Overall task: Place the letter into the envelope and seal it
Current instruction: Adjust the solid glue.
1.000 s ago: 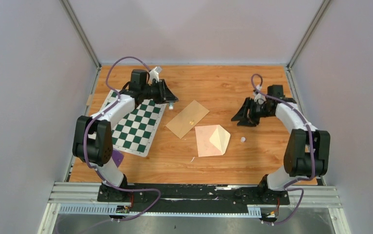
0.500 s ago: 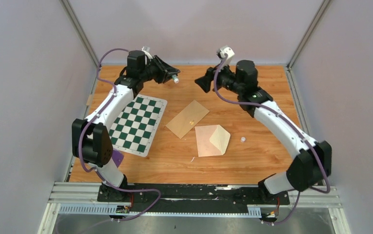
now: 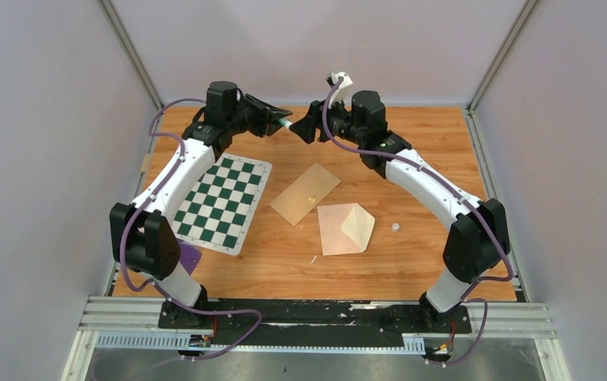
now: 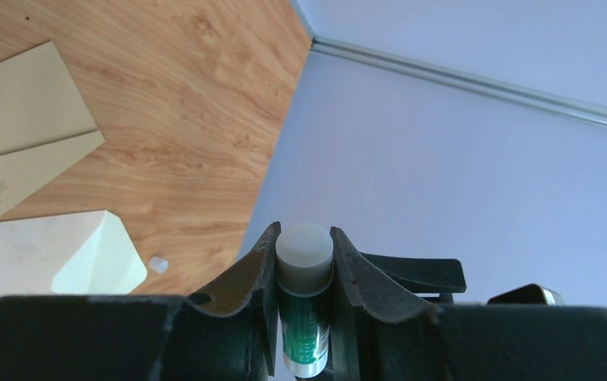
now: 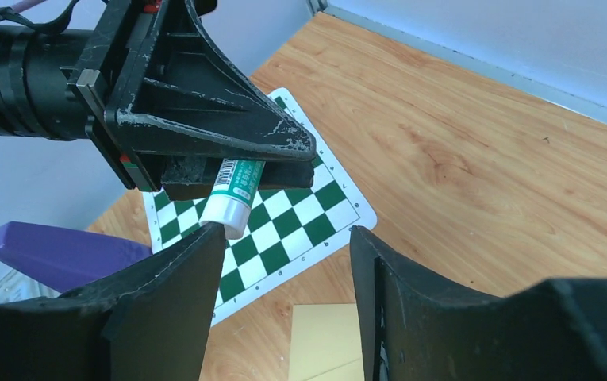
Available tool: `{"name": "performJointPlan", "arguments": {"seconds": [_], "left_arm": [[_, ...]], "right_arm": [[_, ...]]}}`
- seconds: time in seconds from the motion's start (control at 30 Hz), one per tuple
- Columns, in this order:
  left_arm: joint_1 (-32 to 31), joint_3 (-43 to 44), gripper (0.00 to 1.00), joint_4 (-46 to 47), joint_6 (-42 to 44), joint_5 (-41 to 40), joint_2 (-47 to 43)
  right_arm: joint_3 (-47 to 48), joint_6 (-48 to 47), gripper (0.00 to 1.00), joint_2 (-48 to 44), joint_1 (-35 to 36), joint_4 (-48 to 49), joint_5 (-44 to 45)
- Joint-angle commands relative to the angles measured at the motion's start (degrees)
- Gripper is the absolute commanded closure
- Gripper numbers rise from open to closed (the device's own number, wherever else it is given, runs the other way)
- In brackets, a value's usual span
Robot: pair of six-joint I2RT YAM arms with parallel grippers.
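My left gripper (image 3: 276,121) is raised over the back of the table and is shut on a green-and-white glue stick (image 4: 304,305). The stick's white end (image 5: 227,213) points at my right gripper (image 3: 300,128). My right gripper (image 5: 287,232) is open, and its left fingertip almost touches that white end. A pale pink envelope (image 3: 338,230) with its cream flap open lies in the middle of the table, and also shows in the left wrist view (image 4: 54,255). A tan rectangle (image 3: 306,193) with a small gold mark lies beside it. The bordered letter is not in view.
A green-and-white chess mat (image 3: 219,200) lies at the left under my left arm. A purple object (image 3: 191,257) sits at its near corner. A small translucent cap (image 3: 395,227) lies right of the envelope. Grey walls enclose the table.
Both arms rose and swung to the back middle. My left gripper lifted the glue stick from beside the chess mat. My right gripper came from the right side to face it.
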Motion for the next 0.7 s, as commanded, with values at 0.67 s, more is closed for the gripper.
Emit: {"name": "performJointPlan", "arguments": {"seconds": [0.67], "left_arm": [[-0.4, 2.9, 1.0, -1.0, -2.9, -0.6, -1.0]], "right_arm": [[3.8, 6.7, 0.48, 1.5, 1.4, 3.8, -4.4]]}}
